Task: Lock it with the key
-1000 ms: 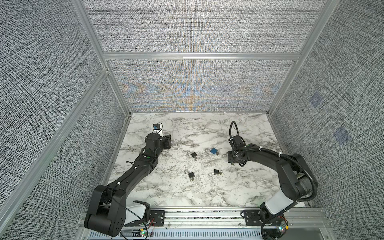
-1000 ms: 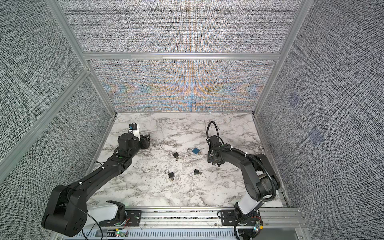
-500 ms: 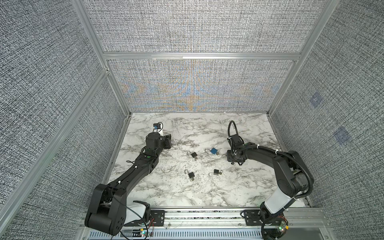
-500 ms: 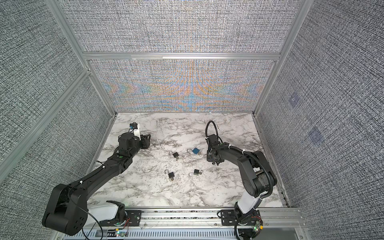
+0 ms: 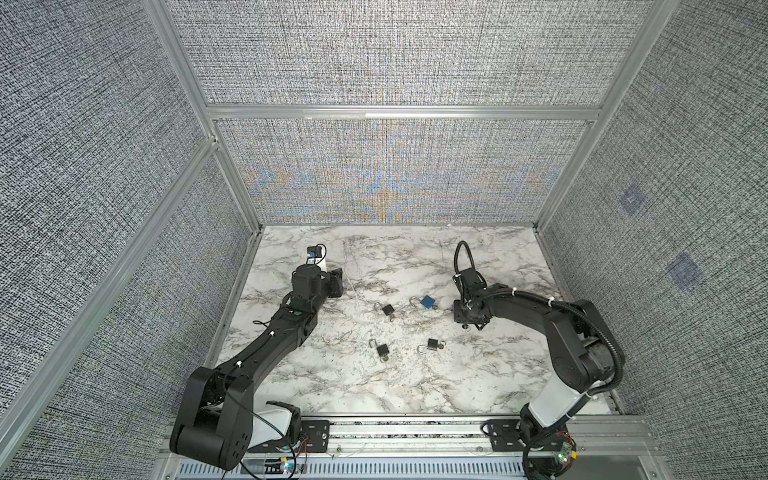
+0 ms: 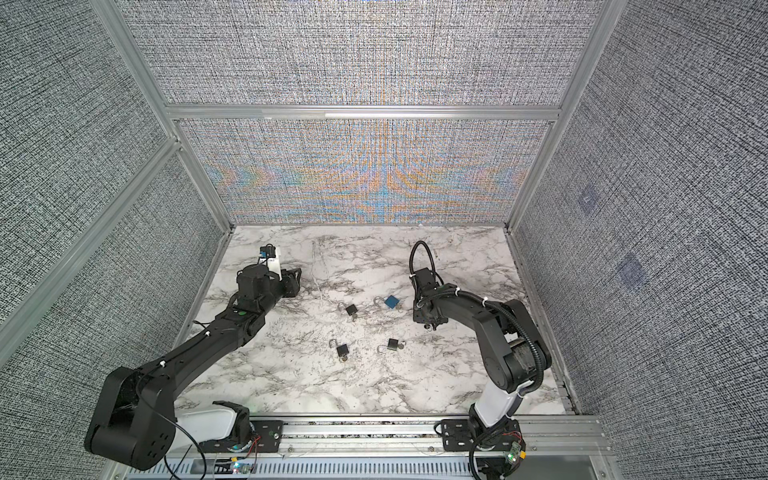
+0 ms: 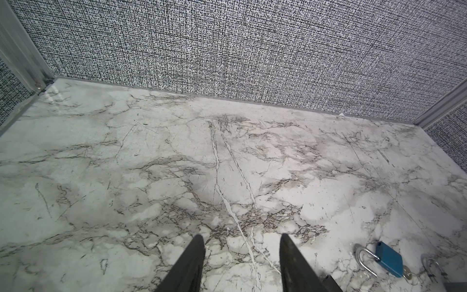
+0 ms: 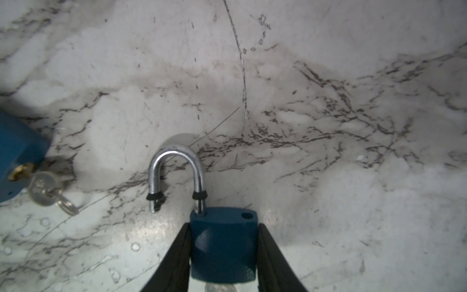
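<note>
My right gripper (image 8: 223,228) is shut on the body of a blue padlock (image 8: 223,247), one finger against each side. Its silver shackle (image 8: 175,161) stands open, the free end swung out of the body. A silver key head (image 8: 219,287) peeks out below the body. In both top views the right gripper (image 5: 469,323) (image 6: 429,323) points down at the marble and hides this padlock. My left gripper (image 7: 240,239) (image 5: 337,282) is open over bare marble, far from the locks.
A second blue padlock (image 5: 428,301) (image 6: 391,301) (image 8: 17,156) with its key (image 8: 41,188) lies just beside the right gripper. Black padlocks (image 5: 387,309) (image 5: 382,350) (image 5: 433,344) with open shackles lie mid-table. Textured walls enclose the marble table (image 5: 332,386).
The right gripper's jaws have narrowed onto the blue padlock and the wrist has shifted slightly. The left arm has not moved.
</note>
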Robot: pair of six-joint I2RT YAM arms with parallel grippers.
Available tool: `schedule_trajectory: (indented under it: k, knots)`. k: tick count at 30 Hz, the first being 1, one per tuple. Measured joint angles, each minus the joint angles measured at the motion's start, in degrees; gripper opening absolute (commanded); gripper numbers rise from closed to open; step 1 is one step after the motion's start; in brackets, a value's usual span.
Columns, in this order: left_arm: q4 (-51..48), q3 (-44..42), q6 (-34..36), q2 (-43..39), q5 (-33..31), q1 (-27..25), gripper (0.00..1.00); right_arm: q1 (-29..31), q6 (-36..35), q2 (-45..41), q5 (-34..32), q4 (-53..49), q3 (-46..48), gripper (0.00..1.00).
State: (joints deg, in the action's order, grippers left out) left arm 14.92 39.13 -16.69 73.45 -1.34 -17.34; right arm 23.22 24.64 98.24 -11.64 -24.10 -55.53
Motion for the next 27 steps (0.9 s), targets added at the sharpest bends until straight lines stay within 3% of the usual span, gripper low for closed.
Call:
schedule_trajectory:
  k: [12,21,27]
  knots:
    - [-2.67,3.58,1.68,1.68,1.81,-2.58,0.45,0.0,-0.63,-1.4,1.38,-1.46,-1.31,0.34]
    - [-4.33,8.98,1.29,10.01,10.36,-9.49,0.44,1.44,-1.62,-6.21,4.63,-3.41,-4.24,0.34]
    - [-1.95,12.39,-2.99,18.16,18.6,-13.18,0.44,3.65,-2.47,-8.26,6.12,-5.33,-6.14,0.34]
